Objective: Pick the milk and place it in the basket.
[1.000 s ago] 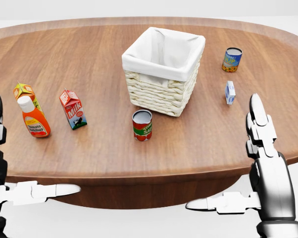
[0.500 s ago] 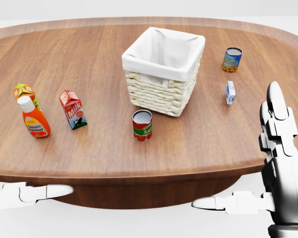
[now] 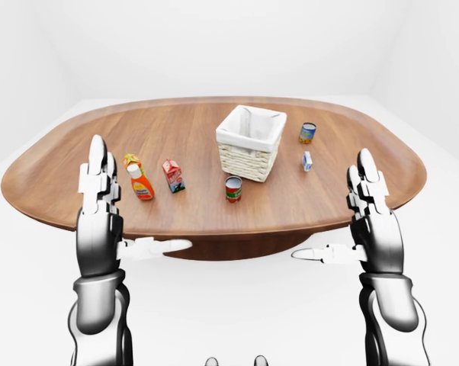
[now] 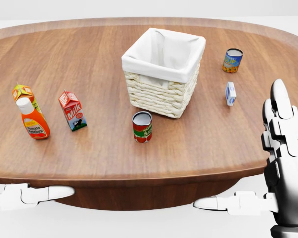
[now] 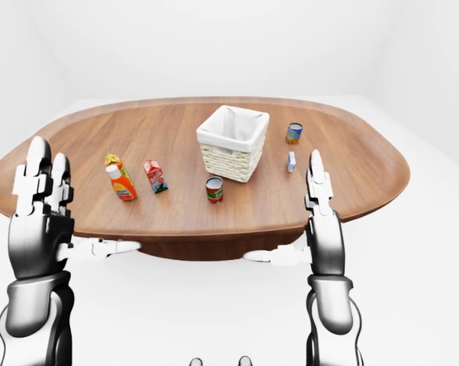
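Observation:
The milk carton, red and white, stands upright on the left part of the wooden table. The wicker basket with a white cloth lining sits at the table's middle, to the right of the milk and higher in the head view. My left hand is raised before the table's near edge, fingers up and thumb out, open and empty. My right hand stands the same way on the right, open and holding nothing. Neither hand touches the milk.
An orange ketchup bottle and a juice carton stand left of the milk. A tomato can stands just below the basket. A blue can and a small blue-white carton are to its right.
Both hands have spread outward: the right hand has moved right, and the left hand's fingers have slid off the head view's left edge. The things on the table have stayed put.

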Robot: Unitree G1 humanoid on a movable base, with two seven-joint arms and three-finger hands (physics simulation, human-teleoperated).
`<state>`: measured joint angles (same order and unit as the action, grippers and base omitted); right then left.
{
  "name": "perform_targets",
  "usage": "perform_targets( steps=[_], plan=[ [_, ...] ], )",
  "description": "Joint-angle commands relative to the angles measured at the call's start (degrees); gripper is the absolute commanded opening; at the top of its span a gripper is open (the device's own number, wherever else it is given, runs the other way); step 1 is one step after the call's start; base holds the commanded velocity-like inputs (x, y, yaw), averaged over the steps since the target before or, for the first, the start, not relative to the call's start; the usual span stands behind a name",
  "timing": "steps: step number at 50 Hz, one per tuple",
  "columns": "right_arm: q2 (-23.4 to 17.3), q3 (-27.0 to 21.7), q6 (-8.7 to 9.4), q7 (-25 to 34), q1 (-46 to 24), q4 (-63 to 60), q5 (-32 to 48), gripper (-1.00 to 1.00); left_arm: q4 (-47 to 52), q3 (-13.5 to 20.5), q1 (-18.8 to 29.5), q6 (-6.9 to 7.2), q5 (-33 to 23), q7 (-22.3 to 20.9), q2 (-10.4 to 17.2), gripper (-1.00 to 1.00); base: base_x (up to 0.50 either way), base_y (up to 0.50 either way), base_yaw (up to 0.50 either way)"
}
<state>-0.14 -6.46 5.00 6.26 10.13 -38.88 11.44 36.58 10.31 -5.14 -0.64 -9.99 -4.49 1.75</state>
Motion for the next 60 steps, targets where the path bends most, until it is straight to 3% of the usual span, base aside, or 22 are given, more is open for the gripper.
perform_targets(
  steps=[1, 6, 11, 36, 39, 46, 60],
  plan=[
    [0.0, -0.3, 0.0, 0.1, -0.1, 0.1, -0.5, 1.0, -0.6, -0.4, -0.3, -0.83, -0.3, 0.0, -0.1, 1.0, 0.35, 0.0, 0.0],
    [0.1, -0.4, 0.0, 0.3, 0.1, -0.3, -0.8, 1.0, -0.7, -0.5, -0.4, -0.92, -0.3, 0.0, -0.2, 1.0, 0.35, 0.0, 0.0],
    [0.1, -0.5, 0.0, 0.3, 0.2, -0.1, -0.8, 1.0, -1.0, -1.2, -1.1, -1.89, -0.8, 0.0, -0.5, 1.0, 0.35, 0.0, 0.0],
    [0.1, -0.6, 0.0, 0.2, 0.3, 0.2, -1.0, 1.0, -1.4, -1.5, -1.5, -2.5, -1.0, 0.0, -0.6, 1.0, 0.33, 0.0, 0.0],
    [0.2, -0.6, 0.0, 0.2, 0.4, 0.2, -1.0, 1.0, -1.5, -1.9, -2.0, -3.15, -1.3, 0.0, -0.7, 1.0, 0.32, 0.0, 0.0],
    [0.2, -0.6, 0.0, 0.2, 0.4, 0.2, -1.0, 1.0, -1.4, -1.7, -1.7, -2.7, -1.2, -0.1, -0.7, 1.0, 0.32, 0.0, 0.0],
    [0.2, -0.6, 0.0, 0.0, 0.4, 0.0, -1.0, 1.0, -1.6, -1.8, -1.9, -3.07, -1.2, -0.1, -0.7, 1.0, 0.32, 0.0, 0.0]
  ],
)
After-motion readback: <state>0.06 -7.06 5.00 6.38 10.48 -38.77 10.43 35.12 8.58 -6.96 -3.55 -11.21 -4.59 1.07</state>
